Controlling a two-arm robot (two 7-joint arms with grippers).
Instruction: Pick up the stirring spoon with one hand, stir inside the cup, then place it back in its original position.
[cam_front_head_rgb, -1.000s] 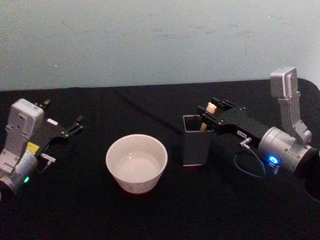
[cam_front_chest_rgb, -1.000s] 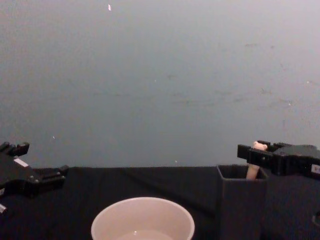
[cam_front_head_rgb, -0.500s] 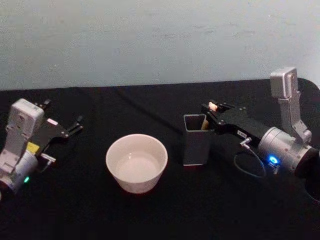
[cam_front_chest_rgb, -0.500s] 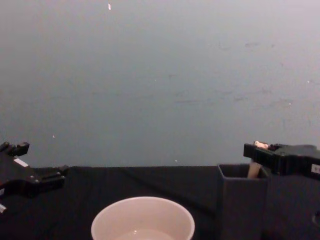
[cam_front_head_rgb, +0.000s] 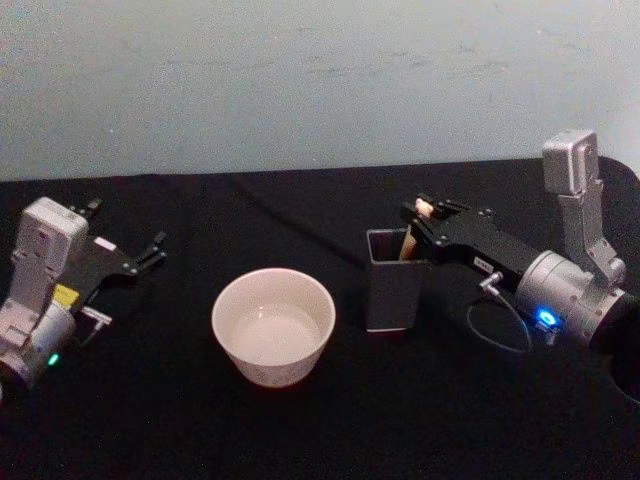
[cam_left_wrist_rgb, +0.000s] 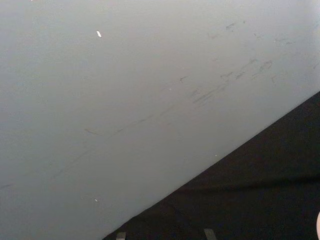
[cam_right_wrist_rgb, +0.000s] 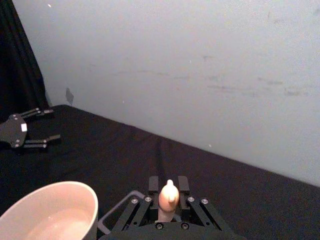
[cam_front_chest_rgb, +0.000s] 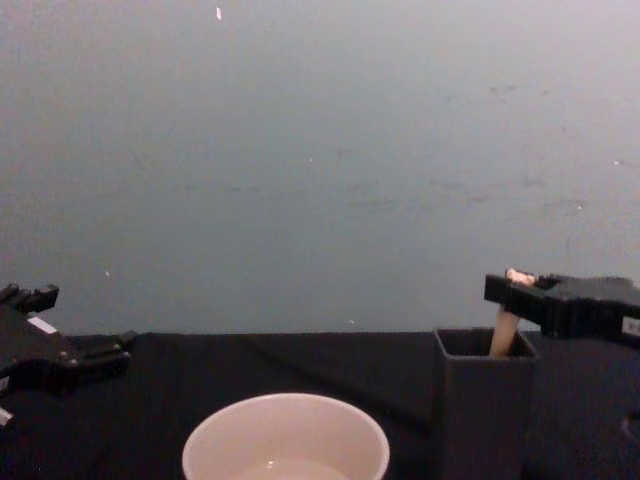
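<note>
— Where is your right tool?
— Clamped on the stirring spoon just under its bear head. The handle is near upright, lower end inside the dark holder.
— And the cup?
— Left of the holder: lift straight up, then carry left. Your left tool is parked far left, fingers apart.

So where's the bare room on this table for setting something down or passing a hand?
Free: the black cloth in front of the cup and holder; the stretch between the left pincer and the cup; the strip behind the cup toward the wall. Crowded: over the holder, where the right pincer grips the stirring spoon; the cup-holder gap is narrow.
</note>
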